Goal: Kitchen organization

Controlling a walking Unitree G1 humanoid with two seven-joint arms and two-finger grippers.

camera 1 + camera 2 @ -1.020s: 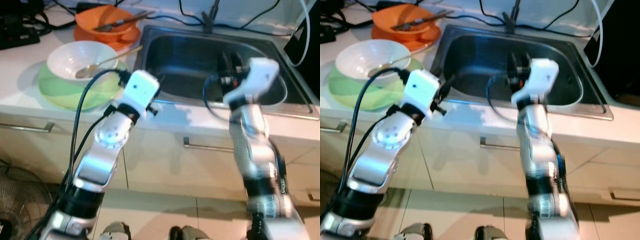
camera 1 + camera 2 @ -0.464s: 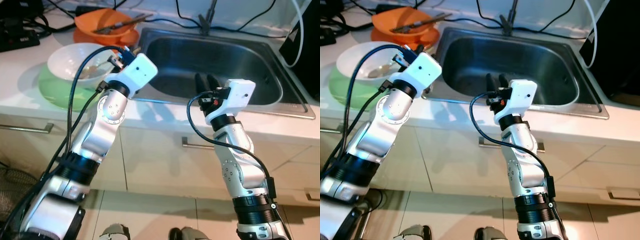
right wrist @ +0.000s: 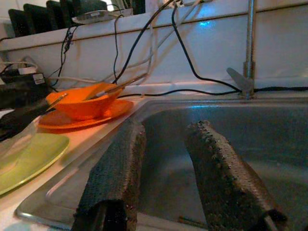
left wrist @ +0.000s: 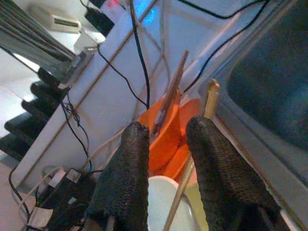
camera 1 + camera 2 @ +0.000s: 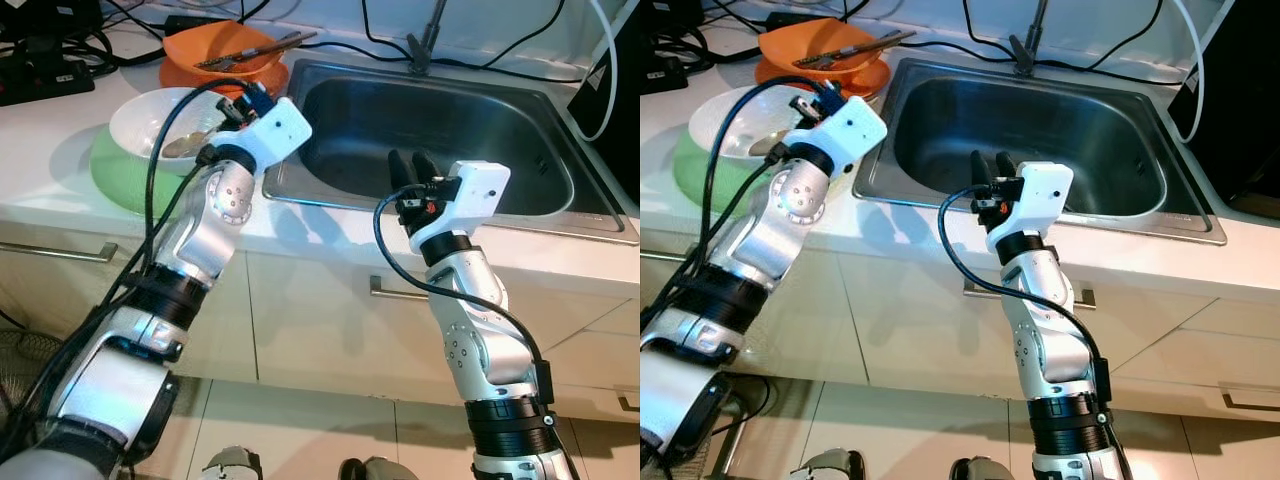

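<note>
A white bowl point(image 5: 150, 115) with a spoon point(image 5: 185, 145) in it sits on a green plate point(image 5: 112, 178) on the counter left of the sink point(image 5: 450, 120). Behind it an orange bowl point(image 5: 225, 55) holding chopsticks rests on an orange plate point(image 5: 868, 73). My left gripper point(image 5: 240, 100) hovers open at the white bowl's right rim; in the left wrist view the spoon's handle point(image 4: 208, 98) runs up between its fingers point(image 4: 127, 178). My right gripper point(image 5: 412, 165) is open and empty over the sink's front edge, and its fingers point(image 3: 115, 173) point into the basin.
A faucet point(image 5: 425, 40) and several black cables run along the back wall. A black appliance point(image 5: 612, 60) stands right of the sink, and a power strip point(image 5: 45, 75) lies at the far left. Cabinet drawers with handles point(image 5: 400, 293) are below the counter.
My left gripper moved from the counter's front edge to the white bowl's rim. My right gripper drew back from over the basin to the sink's front edge. Only the right one has held still for the last half second.
</note>
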